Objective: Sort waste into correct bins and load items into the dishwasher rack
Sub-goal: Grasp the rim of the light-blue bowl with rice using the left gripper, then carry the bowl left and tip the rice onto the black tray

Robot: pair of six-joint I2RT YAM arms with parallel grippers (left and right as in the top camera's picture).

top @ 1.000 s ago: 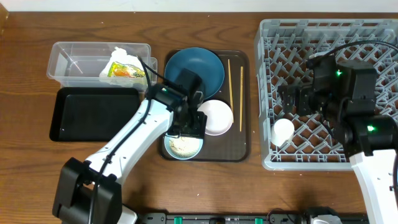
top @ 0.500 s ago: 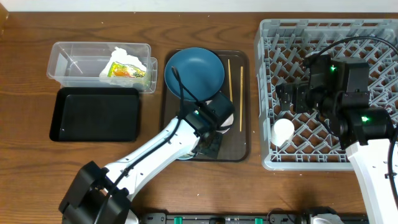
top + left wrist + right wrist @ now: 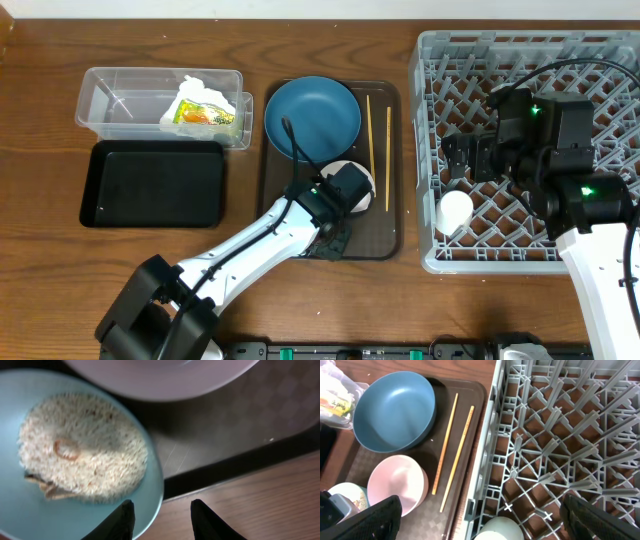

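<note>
Two pincers are in view, and neither holds anything. The left pincer (image 3: 162,519) stands partly open, astride the rim of the pale blue bowl (image 3: 30,510): one finger is over the inside, the other outside it, over the table (image 3: 260,505). That bowl sits at the near edge of the brown tray (image 3: 385,235). It holds a heap of white rice (image 3: 82,455) with a few brownish bits (too blurred to name) and lies just beside the white bowl (image 3: 362,180). Farther back on the same tray are the dark blue bowl (image 3: 312,118) and two chopsticks (image 3: 370,135), lying side by side but not touching. The right pincer (image 3: 481,510) hangs wide open over the grey rack (image 3: 530,60), near a small white cup (image 3: 455,210) that stands inside it. Left of the brown tray, the clear tub (image 3: 120,100) contains the crumpled tissue (image 3: 195,85) and the yellow-green wrapper (image 3: 200,115). The black tray (image 3: 150,182) lies just beside the tub, on the robot's side.
</note>
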